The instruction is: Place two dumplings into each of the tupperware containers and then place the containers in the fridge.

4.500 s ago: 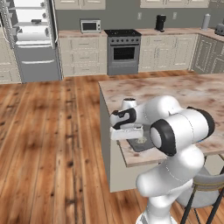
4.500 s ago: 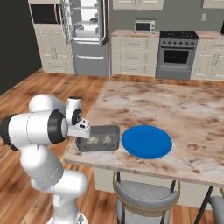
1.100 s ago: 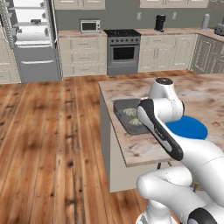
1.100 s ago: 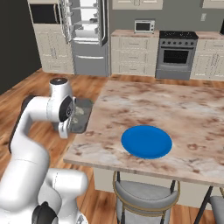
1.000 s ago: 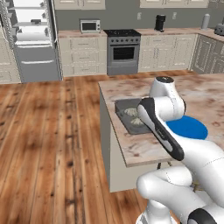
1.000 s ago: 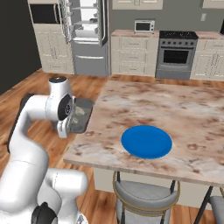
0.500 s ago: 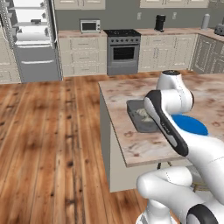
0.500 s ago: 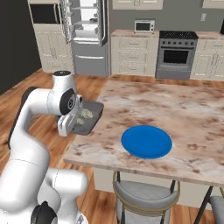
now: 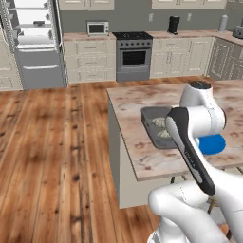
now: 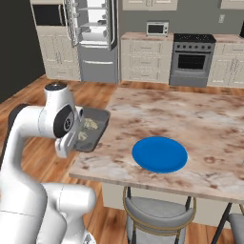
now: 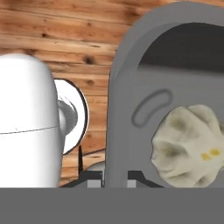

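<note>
Hand view shows my claw [image 11: 111,175] clamped on the rim of the tupperware container [image 11: 131,78], a dumpling [image 11: 188,144] inside. I hold it level above the counter [image 9: 142,152] edge so nothing spills; the open fridge [image 9: 31,42] stands far beyond that counter.

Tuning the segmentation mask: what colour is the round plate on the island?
Solid blue plate, clearest in the right base view.
</note>
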